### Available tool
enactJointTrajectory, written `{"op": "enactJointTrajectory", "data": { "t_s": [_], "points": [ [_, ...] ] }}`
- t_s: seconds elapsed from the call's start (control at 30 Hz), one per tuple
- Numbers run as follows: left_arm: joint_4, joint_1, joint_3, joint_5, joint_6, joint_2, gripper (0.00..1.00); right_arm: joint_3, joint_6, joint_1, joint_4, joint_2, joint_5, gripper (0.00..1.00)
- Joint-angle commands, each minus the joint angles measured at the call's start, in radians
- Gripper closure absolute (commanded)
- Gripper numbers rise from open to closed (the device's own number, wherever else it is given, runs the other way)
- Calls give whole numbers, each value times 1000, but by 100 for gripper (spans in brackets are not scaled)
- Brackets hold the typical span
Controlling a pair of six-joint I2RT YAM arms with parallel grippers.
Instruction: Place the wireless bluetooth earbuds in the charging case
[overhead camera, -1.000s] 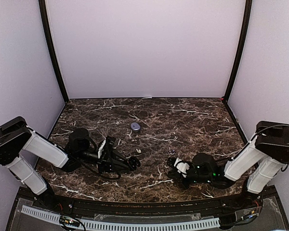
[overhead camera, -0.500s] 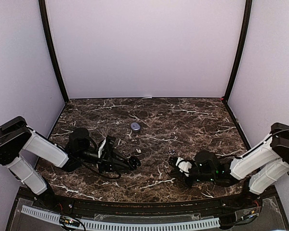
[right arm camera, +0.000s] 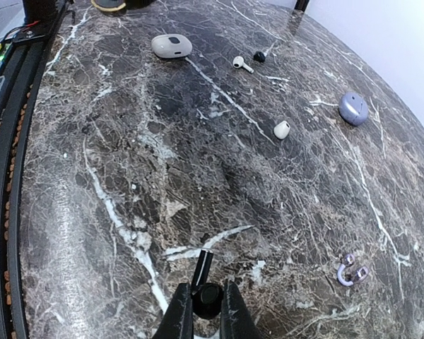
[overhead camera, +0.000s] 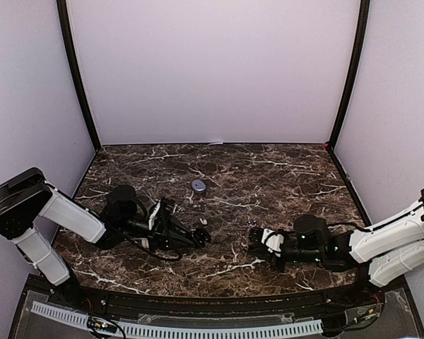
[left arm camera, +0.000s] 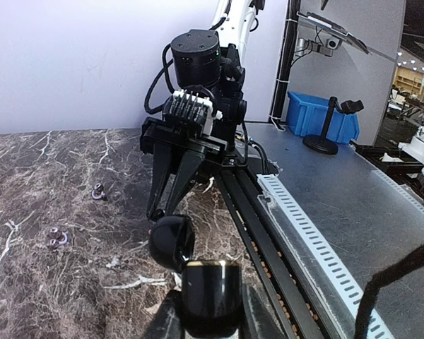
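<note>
Right wrist view, first voice: is the dark earbud (right arm camera: 202, 268) in yet?

Second voice: No. The right gripper (right arm camera: 206, 301) pinches it in narrow jaws, low over the table (right arm camera: 113, 176).

First: The black charging case (left arm camera: 209, 282)?

Second: Clamped in the left gripper (left arm camera: 210, 321), apparently open. A white earbud (right arm camera: 282, 129) lies loose, well apart.

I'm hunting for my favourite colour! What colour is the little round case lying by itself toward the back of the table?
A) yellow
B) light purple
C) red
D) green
B: the round case lying alone on the dark marble table is a pale purple; nothing red, green or yellow lies there.
</note>
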Motion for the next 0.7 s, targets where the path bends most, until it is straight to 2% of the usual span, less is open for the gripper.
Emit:
{"op": "enactJointTrajectory", "data": {
  "t_s": [0.0, 0.27, 0.53, 0.67],
  "points": [
    [2, -17, 30, 24, 24, 20, 78, 42, -75, 16, -38, -41, -23, 93],
    [12, -30, 56, 37, 31, 49, 79, 140, -113, 49, -138, -103, -50, 95],
    [30, -35, 43, -16, 52, 44, 81, 211, -119, 99, -158, -77, -42, 96],
    [-12, -37, 41, -35, 80, 35, 81, 237, -122, 115, -166, -66, -40, 96]
  ]
}}
